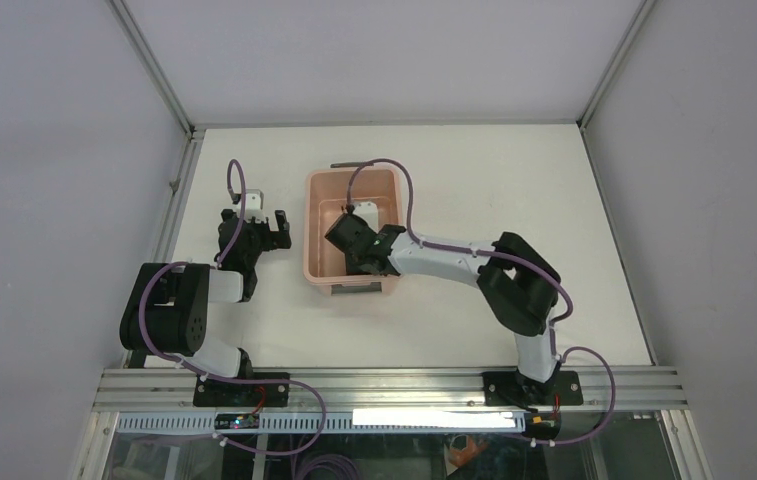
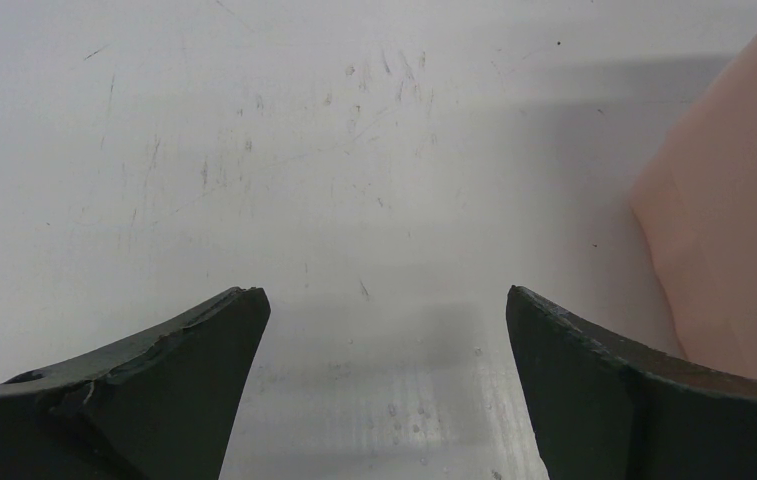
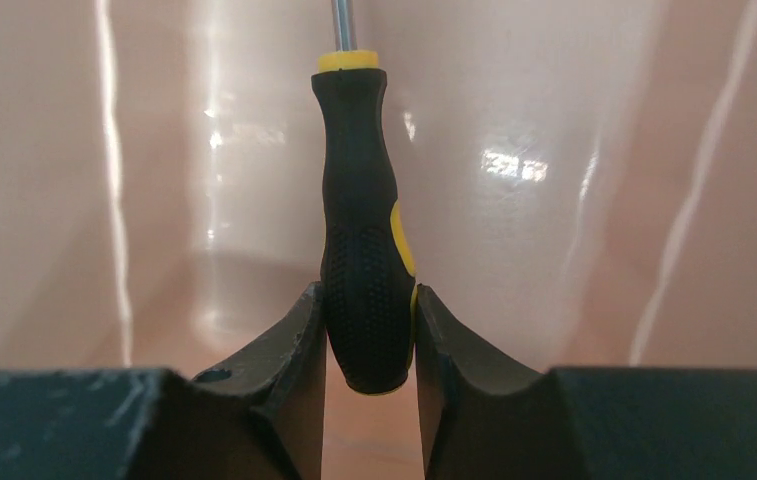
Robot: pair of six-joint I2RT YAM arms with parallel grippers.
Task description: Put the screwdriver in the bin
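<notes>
The pale pink bin (image 1: 315,235) stands in the middle of the table, a grey handle at each short end. My right gripper (image 1: 349,238) reaches down inside it. In the right wrist view my right gripper (image 3: 369,300) is shut on the butt of the black-and-yellow handle of the screwdriver (image 3: 359,210), whose thin shaft points away towards the pink bin wall (image 3: 574,150). My left gripper (image 1: 272,228) is open and empty over the bare table left of the bin. In the left wrist view my left gripper (image 2: 384,305) has its jaws wide apart, and the bin's side (image 2: 734,240) shows at the right.
The white table is fenced by metal rails along its left, far and right edges. A cable loops over the bin's far end (image 1: 384,170). The arm bases sit on the rail at the near edge.
</notes>
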